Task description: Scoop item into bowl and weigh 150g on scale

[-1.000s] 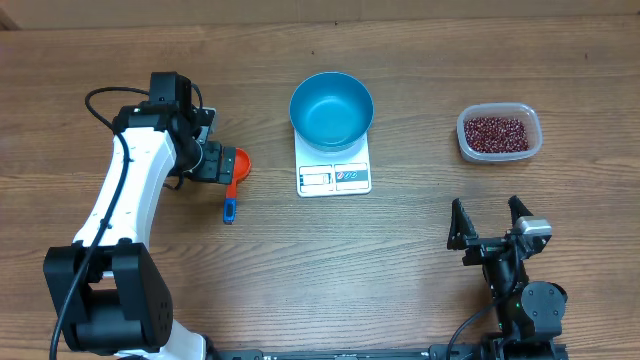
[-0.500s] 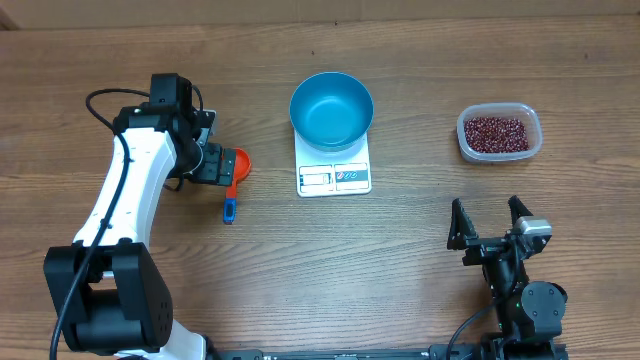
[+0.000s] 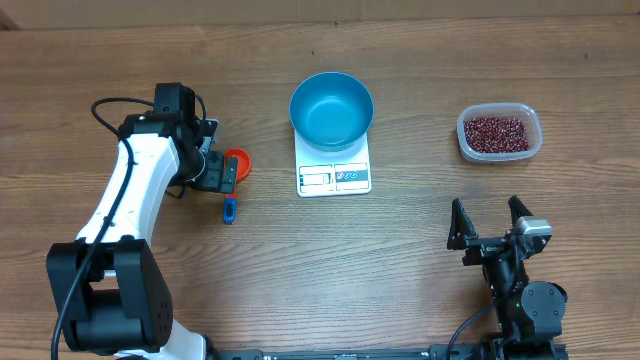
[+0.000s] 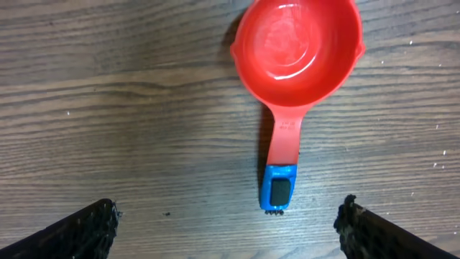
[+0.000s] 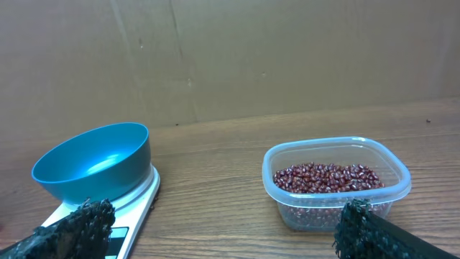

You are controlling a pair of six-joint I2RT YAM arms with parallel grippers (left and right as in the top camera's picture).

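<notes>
Left gripper (image 3: 222, 175) edged further over red scoop (image 4: 296, 50), jaws wide

From the overhead spot: looking straight down from high, taking in the brown wooden tabletop (image 3: 420, 230). From the left wrist: pointing straight down, hovering close over the red plastic scoop with a blue-tipped handle (image 4: 297, 50), also showing overhead. From the right wrist: looking low and level across the tabletop, facing the round deep bright blue plastic bowl (image 5: 93, 162), small flat white rectangular kitchen scale (image 5: 146, 191) and clear rounded-rectangular plastic tub (image 5: 399, 188), sharing all three with overhead.
</notes>
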